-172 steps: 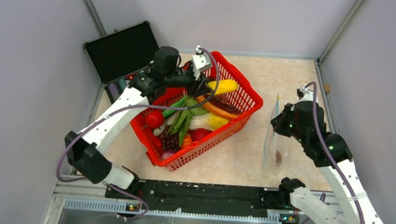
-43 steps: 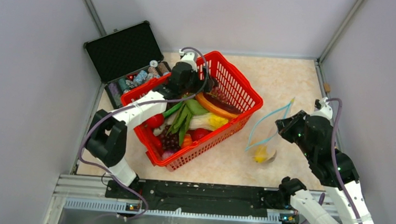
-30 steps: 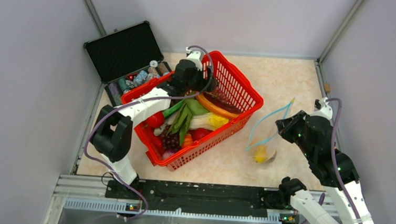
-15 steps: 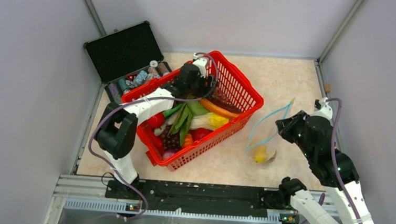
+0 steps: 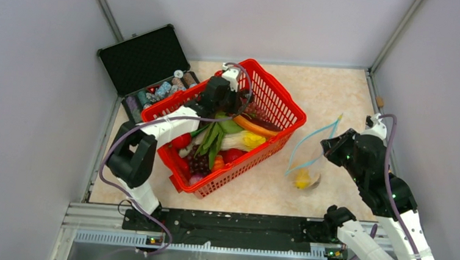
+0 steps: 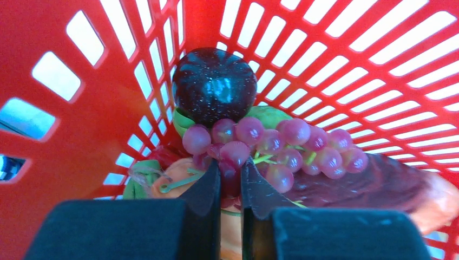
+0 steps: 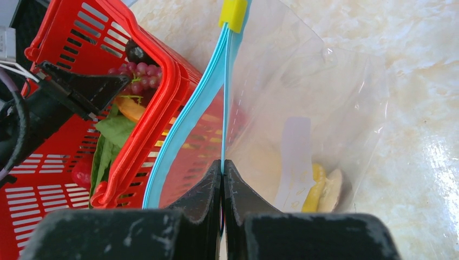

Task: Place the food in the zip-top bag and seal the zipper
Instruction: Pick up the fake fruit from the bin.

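My left gripper [image 6: 230, 172] is down in the red basket [image 5: 281, 103] near its far corner, closing at the purple grape bunch [image 6: 281, 149]. A dark purple round fruit [image 6: 215, 85] lies just behind the bunch. My left gripper also shows in the top view [image 5: 229, 102]. My right gripper [image 7: 222, 165] is shut on the light-blue zipper [image 7: 187, 116] edge of the clear zip-top bag [image 7: 303, 108] and holds its mouth open. The bag [image 5: 306, 163] stands right of the basket and holds a yellow food piece [image 5: 301, 179].
The basket holds several more toy foods: green pods [image 5: 213, 138], a yellow-topped cabbage, a red tomato [image 5: 180, 140]. An open black case [image 5: 144, 57] with small bottles stands behind the basket at the back left. Grey walls close in the table on three sides.
The bag's mouth, nearly flat 5.7 s ago, stands open with a yellow piece inside. My left gripper has gone down into the basket's far corner. The right arm has held still over the last second.
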You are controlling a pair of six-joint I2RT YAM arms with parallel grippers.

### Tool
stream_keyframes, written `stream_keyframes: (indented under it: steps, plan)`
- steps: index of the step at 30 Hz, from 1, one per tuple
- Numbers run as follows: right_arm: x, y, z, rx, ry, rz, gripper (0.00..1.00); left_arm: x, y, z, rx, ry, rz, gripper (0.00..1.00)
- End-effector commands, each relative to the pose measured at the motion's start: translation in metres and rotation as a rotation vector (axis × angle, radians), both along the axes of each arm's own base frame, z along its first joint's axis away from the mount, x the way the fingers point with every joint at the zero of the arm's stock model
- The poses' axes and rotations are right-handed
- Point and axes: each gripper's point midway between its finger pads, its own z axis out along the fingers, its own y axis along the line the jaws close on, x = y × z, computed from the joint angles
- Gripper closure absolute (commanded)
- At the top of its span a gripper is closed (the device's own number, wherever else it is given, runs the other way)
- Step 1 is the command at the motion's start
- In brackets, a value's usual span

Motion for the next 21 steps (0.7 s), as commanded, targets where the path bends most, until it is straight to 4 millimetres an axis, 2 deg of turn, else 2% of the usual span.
stream_keyframes:
  steps: [1,15,21]
  plan:
    - [-0.001,-0.003,0.015,0.005,-0.049,-0.004,1.0,-0.013,-0.011,0.04,-0.083,-0.077,-0.072,1.0]
    - [-0.002,-0.003,0.016,0.005,-0.052,-0.006,1.0,-0.034,0.003,0.124,-0.15,-0.263,-0.095,1.0]
    - [-0.002,-0.003,0.016,0.009,-0.053,-0.008,1.0,-0.052,0.012,0.164,-0.192,-0.338,-0.111,1.0]
